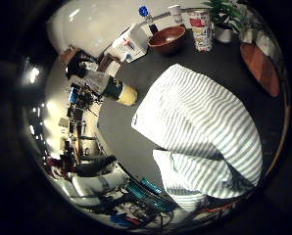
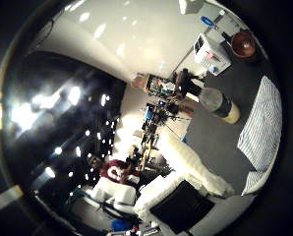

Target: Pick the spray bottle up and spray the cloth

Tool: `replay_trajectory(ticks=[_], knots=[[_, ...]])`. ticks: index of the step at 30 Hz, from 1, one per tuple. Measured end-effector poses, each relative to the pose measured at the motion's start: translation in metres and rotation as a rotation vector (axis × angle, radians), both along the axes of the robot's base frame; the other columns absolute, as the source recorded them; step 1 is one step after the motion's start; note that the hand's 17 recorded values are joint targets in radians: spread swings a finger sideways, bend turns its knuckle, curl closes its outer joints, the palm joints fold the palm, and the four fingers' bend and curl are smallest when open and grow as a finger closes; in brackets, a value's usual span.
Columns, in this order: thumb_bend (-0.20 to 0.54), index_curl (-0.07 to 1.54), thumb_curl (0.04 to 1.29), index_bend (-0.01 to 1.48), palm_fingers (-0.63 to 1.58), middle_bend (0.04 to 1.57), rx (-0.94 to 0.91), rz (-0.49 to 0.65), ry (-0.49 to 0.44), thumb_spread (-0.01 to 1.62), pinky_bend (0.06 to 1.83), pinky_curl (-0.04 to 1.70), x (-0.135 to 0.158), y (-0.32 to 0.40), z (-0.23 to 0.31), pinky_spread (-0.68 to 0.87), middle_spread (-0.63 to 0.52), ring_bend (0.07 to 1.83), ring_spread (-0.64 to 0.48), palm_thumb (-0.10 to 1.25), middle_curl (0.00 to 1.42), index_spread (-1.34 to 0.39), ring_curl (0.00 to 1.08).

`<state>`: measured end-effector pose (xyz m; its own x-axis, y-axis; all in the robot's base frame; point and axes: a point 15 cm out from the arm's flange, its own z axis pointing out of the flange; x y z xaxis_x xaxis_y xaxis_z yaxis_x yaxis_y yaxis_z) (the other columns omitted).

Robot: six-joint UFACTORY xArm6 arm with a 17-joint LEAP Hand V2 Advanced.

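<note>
the striped cloth (image 1: 200, 137), white with thin grey-green lines, lies crumpled on the dark table (image 1: 224, 63) and fills much of the little finger side view, so it sits close under the palm. the spray bottle (image 1: 109, 85) stands upright near the table's edge, just beside the cloth but not touching it; its body is pale with a dark band and a cream-coloured end, and its dark trigger head is at the top. further back on the table stand a brown wooden bowl (image 1: 167, 39), a printed can (image 1: 201, 30) next to it, a white box (image 1: 131, 43) and a potted green plant (image 1: 223, 17). a flat reddish-brown board (image 1: 261, 68) lies toward the table's far side. in the thumb side view, white and black parts of the hand (image 2: 186, 191) reach in beside the table; they hold nothing, but whether the fingers are straight or curled cannot be told.
</note>
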<state>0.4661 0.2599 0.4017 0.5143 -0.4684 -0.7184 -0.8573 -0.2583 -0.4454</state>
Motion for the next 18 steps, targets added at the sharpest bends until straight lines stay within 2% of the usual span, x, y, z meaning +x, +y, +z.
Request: replay_trajectory(ticks=[9, 18], knots=[[-0.019, 0.38, 0.37, 0.2, 0.21, 0.18, -0.137, -0.02, -0.001, 1.17, 0.41, 0.28, -0.05, -0.038, -0.016, 0.5, 0.14, 0.19, 0.22, 0.63, 0.26, -0.26, 0.23], [-0.019, 0.39, 0.37, 0.2, 0.23, 0.18, -0.262, -0.079, -0.07, 1.16, 0.39, 0.28, -0.054, -0.089, -0.006, 0.51, 0.14, 0.19, 0.22, 0.64, 0.26, -0.27, 0.22]])
